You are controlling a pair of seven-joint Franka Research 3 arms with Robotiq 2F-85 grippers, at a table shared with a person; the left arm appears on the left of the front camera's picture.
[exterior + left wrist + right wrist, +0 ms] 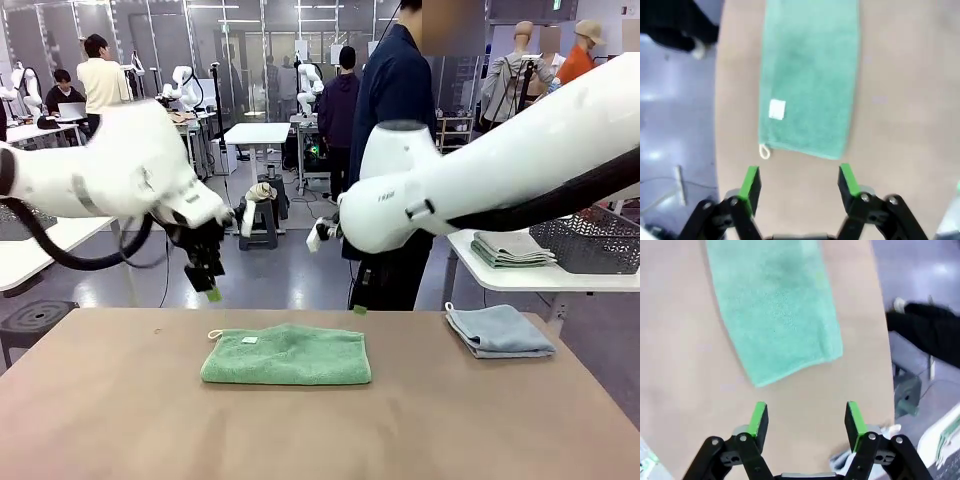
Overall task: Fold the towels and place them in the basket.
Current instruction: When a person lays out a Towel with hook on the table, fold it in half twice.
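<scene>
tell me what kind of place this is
Probably a robotics lab or test hall: white robot arms over a brown table with a folded green towel, rows of white work tables behind, and a person at a laptop.

The green towel (287,356) is nubby terry cloth, matt; the blue-grey towel (498,331) looks the same. The worktop (120,420) is smooth, matt brown. My left claw (799,182) is matt black, its pads (751,182) green.
</scene>
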